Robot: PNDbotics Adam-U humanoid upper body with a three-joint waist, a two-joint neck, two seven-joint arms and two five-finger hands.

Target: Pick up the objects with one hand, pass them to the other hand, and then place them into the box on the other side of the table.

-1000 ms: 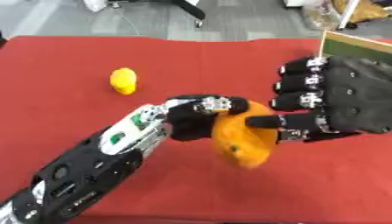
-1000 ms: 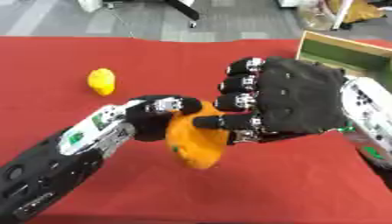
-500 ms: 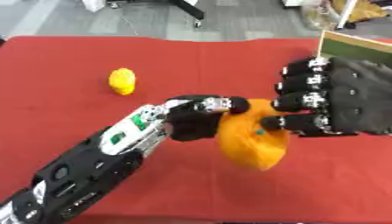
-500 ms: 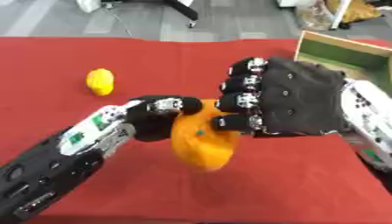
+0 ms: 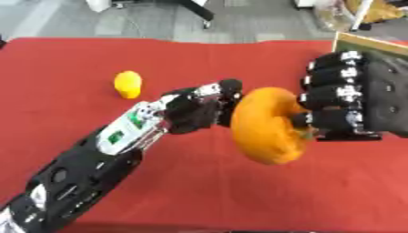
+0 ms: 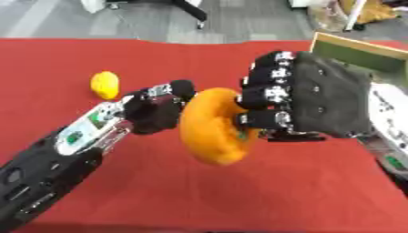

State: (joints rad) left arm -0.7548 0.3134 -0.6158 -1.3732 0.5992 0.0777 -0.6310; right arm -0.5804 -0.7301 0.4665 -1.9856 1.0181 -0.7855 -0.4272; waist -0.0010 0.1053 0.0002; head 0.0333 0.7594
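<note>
A round orange object [image 5: 267, 125] hangs on edge above the red table [image 5: 95, 59], between my two hands. My left hand [image 5: 191, 113] comes in from the lower left, its curled fingers against the object's left rim. From the right, my right hand [image 6: 307, 98] has its fingers curled over the object's right side. A small yellow object [image 5: 127, 84] lies on the cloth, left of my left hand. The green box [image 6: 354, 49] with a pale rim stands at the far right, partly hidden behind my right hand.
The red cloth ends at a grey floor [image 5: 159, 20] along the far edge. Chair legs [image 5: 195, 9] and bags stand beyond it. The box is the only thing standing at the right.
The orange object has shifted up and right, toward my right hand. My right fingers have closed further on it.
</note>
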